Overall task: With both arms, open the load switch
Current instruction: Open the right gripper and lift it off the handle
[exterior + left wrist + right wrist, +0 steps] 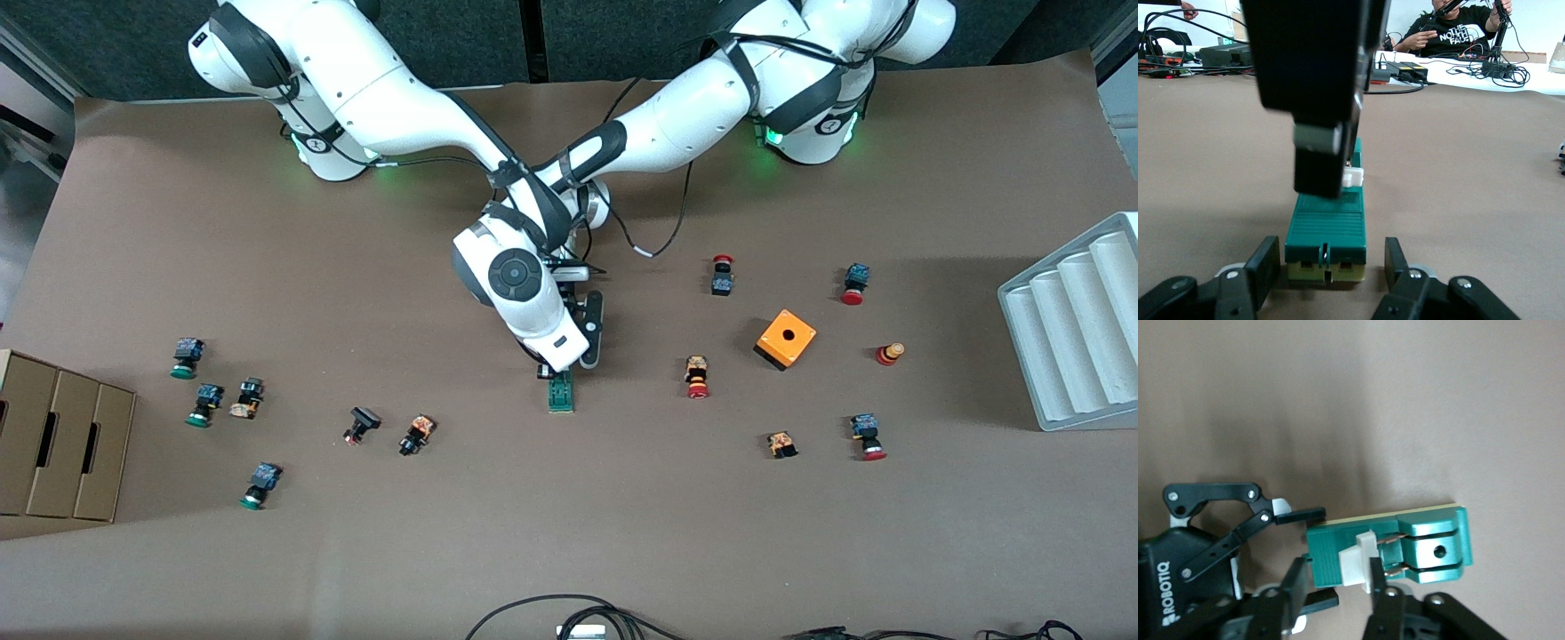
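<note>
The load switch, a narrow green block, lies flat mid-table. In the left wrist view the load switch points away, its white sliding piece partway along. My left gripper lies low at the end farther from the front camera and is partly open around that end, its fingers flanking the green body. My right gripper comes down from above. It stands open astride the white sliding piece, one finger against it. In the front view the right hand hides most of both grippers.
Small push buttons lie scattered toward both ends of the table. An orange cube with a round hole sits toward the left arm's end, before a white ribbed tray. A cardboard box stands at the right arm's end. Cables lie at the front edge.
</note>
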